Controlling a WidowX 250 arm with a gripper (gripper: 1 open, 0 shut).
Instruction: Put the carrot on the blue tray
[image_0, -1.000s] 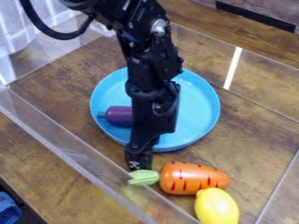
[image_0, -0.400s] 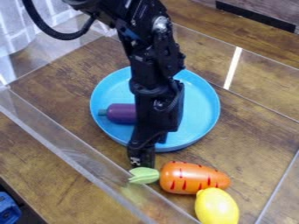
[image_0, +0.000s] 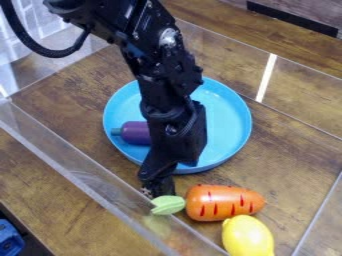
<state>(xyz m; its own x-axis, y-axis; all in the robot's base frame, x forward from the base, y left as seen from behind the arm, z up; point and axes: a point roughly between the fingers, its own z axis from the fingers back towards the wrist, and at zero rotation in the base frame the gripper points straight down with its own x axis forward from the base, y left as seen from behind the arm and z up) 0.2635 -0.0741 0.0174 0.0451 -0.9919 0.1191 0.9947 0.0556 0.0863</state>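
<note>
The orange carrot (image_0: 221, 202) lies on the wooden table, its light green top (image_0: 167, 205) pointing left, just in front of the blue tray (image_0: 230, 127). My gripper (image_0: 152, 187) hangs from the black arm over the tray's front rim, fingertips just above and left of the carrot's green top. Its fingers look open and hold nothing. A purple eggplant (image_0: 134, 131) rests on the tray's left side, partly hidden behind the arm.
A yellow lemon (image_0: 247, 238) sits right in front of the carrot. Clear plastic walls (image_0: 80, 170) box in the table, with one running along the front left close to the gripper.
The arm has swung slightly left and its upper part has leaned over. The gripper tip has shifted a little left of the carrot top. The carrot has shifted slightly right.
</note>
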